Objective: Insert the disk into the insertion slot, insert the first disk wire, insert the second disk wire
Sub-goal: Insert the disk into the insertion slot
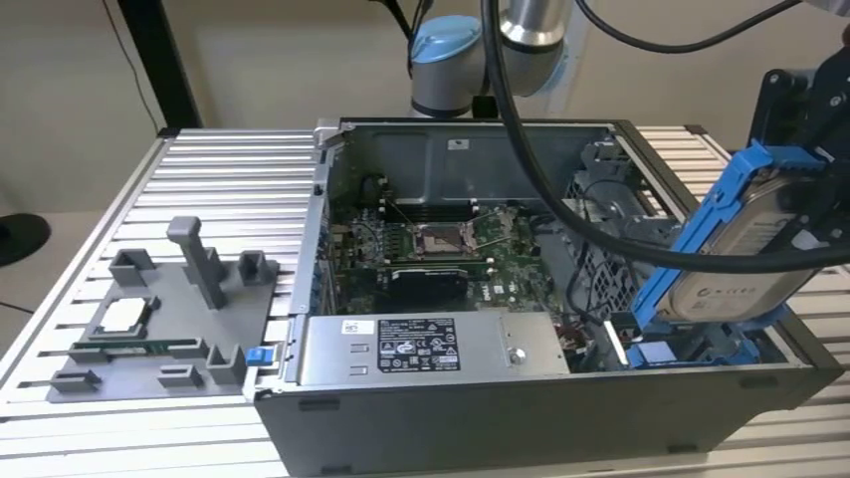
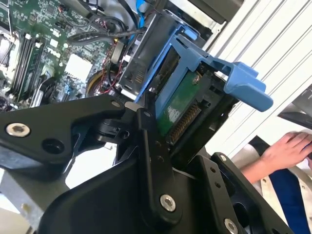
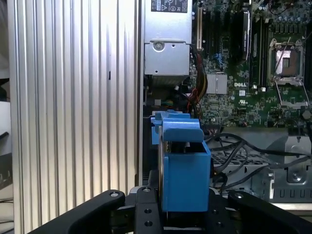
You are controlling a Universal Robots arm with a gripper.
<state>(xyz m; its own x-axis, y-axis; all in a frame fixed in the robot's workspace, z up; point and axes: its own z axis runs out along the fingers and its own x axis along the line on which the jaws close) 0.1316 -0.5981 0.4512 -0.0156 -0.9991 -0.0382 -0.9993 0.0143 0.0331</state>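
your gripper [image 3: 180, 214] is clamped on the tilted disk [image 1: 738, 264]. exterior view: 3 o'clock, just above the insertion slot [image 1: 664, 351].

Smooth blue plastic framing the disk [image 1: 728, 294], ribbed metal table [image 1: 226, 169]

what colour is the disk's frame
Bright blue. The frame on the disk shows best in the exterior view.

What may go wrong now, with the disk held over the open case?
The gripper holds the disk tilted over the insertion slot; an edge may catch there instead of sliding in. The black cable hangs close beside the disk and may snag. A person's hand in the second wrist view might be struck.
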